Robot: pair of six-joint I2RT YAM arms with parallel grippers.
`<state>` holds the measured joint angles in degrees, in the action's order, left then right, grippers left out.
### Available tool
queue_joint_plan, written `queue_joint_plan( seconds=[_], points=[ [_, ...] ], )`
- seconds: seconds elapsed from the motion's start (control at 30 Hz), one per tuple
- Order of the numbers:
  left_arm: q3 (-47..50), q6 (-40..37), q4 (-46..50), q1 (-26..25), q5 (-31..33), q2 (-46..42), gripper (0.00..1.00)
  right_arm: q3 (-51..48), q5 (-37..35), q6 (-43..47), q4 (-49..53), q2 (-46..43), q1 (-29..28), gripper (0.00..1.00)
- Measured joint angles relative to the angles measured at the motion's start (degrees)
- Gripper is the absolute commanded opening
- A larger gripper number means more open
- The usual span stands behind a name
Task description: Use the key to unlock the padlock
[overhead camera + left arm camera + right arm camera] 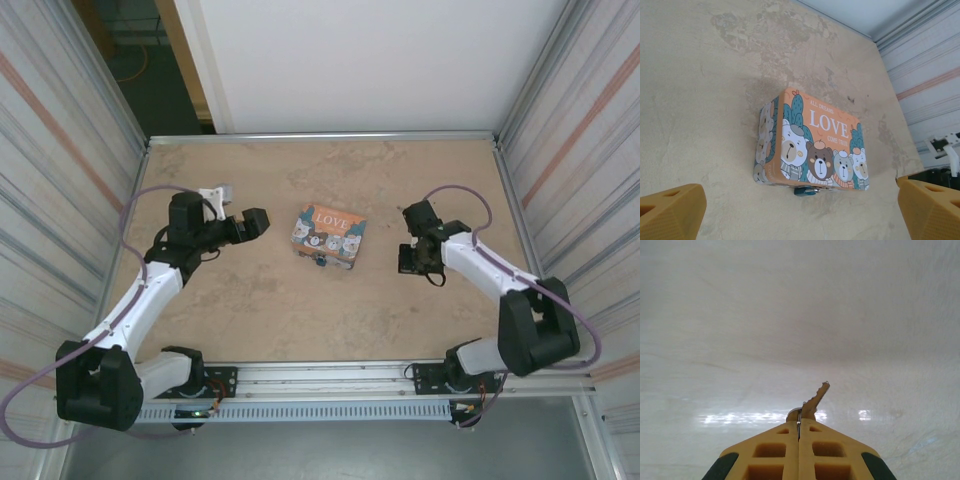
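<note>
Right gripper (799, 426) pinches a small brassy metal key (816, 399); left gripper (256, 222) spread wide, facing the tiny dark blue-grey padlock (806, 190).

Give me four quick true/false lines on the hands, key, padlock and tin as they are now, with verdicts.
1. The right hand is shut on the key, with the blade sticking out past the fingertips. True.
2. The padlock sits at the tin's lower edge, under the bear picture. True.
3. The left hand is gripping the tin. False: it is open and apart from the tin, which lies on the table ahead of it.
4. The key is already in the padlock. False: the right hand holds it off to the tin's right, away from the padlock.
</note>
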<state>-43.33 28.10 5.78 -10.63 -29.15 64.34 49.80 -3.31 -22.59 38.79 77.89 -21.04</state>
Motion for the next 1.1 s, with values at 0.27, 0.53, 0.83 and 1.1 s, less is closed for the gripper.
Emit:
queue_joint_plan(
  seconds=[0.27, 0.53, 0.83, 1.1],
  points=[
    [-0.74, 5.38, -1.53, 0.57, -6.49, 2.10, 0.96, 0.28, -0.07, 9.49, -8.24, -11.82, -8.44, 0.00],
    [-4.22, 7.93, -3.23, -0.37, -10.82, 3.34, 0.92, -0.66, 6.86, 23.21, -22.69, -19.98, -15.04, 0.00],
    [-10.34, 7.67, -4.31, -6.49, -13.70, 4.96, 0.80, 4.02, 5.46, 37.29, -24.68, -18.23, -23.54, 0.00],
    [-17.40, 5.09, -4.22, -14.05, -14.99, 8.22, 0.60, 6.78, 1.40, 43.23, -25.18, -17.09, -27.91, 0.00]
  ],
)
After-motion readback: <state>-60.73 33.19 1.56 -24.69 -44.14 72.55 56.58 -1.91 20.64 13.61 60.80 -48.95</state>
